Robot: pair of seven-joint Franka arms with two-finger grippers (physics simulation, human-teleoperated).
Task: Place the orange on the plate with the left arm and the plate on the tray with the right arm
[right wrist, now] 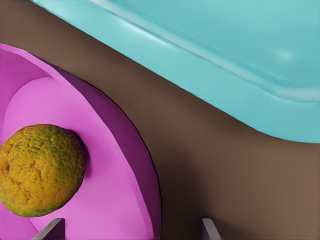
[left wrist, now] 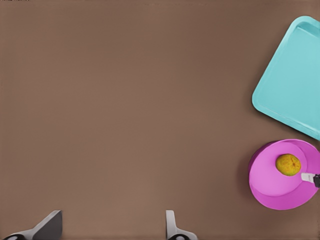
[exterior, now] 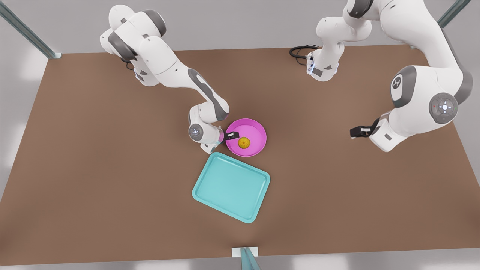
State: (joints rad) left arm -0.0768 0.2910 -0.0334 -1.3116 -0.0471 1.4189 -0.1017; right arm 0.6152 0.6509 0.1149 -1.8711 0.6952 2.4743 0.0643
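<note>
Currently the orange [exterior: 244, 142] sits inside the plate [exterior: 258, 129], mid-table, so the first half looks done. The tray [exterior: 231, 186] lies just beside the plate, toward the table [exterior: 93, 168] edge nearest the front camera, not touching.

Right gripper [exterior: 233, 135] is at the plate's rim: fingers [right wrist: 50, 231] apart, one over the dish floor, one outside the wall, nothing clamped yet. Left gripper [exterior: 354, 132] waits well apart toward the table edge on the front view's right, fingers [left wrist: 46, 226] wide open, empty.

Risks, my read:
- Thin rim pinch, so the plate may pivot or slip on lift.
- Any tilt and the orange rolls out; it's loose and close to the inner finger.
- Closing could nudge the orange.
- A low carry could catch the tray's raised rim.
</note>
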